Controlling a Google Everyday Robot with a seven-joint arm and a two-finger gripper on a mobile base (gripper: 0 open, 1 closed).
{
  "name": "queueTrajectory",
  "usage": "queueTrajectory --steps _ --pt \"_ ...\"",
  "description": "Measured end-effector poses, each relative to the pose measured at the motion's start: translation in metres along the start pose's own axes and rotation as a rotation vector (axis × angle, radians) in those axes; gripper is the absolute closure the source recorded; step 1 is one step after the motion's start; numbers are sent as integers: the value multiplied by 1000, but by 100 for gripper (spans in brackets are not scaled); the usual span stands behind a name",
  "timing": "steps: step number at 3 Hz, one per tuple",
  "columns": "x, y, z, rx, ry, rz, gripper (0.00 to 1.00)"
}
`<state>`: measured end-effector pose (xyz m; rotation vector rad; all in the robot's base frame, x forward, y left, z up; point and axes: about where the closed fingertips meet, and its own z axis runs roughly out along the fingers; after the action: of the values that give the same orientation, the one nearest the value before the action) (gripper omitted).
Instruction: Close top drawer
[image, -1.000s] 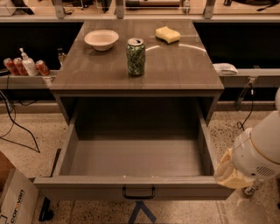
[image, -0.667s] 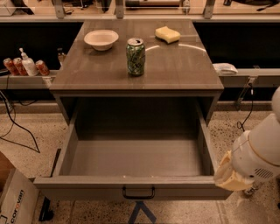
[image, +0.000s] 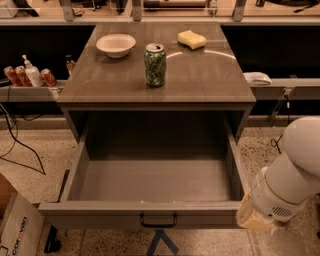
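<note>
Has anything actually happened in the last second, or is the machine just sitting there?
Only the arm shifted: its end effector has sunk slightly lower beside the right front corner of the top drawer. No grasp of anything shows. The drawer is as far open as before, and the can, bowl and sponge on the cabinet top have not moved.

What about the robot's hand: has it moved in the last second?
Yes. The gripper has shifted down and left, toward the front right corner of the top drawer, which has stayed put.
</note>
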<state>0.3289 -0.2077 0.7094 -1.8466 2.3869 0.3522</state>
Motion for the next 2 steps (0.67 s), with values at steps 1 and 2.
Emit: queueTrajectory --steps 1,2 --pt "6 -8 36 -13 -19 -1 100" --pt "14 -22 64 7 -49 2 100"
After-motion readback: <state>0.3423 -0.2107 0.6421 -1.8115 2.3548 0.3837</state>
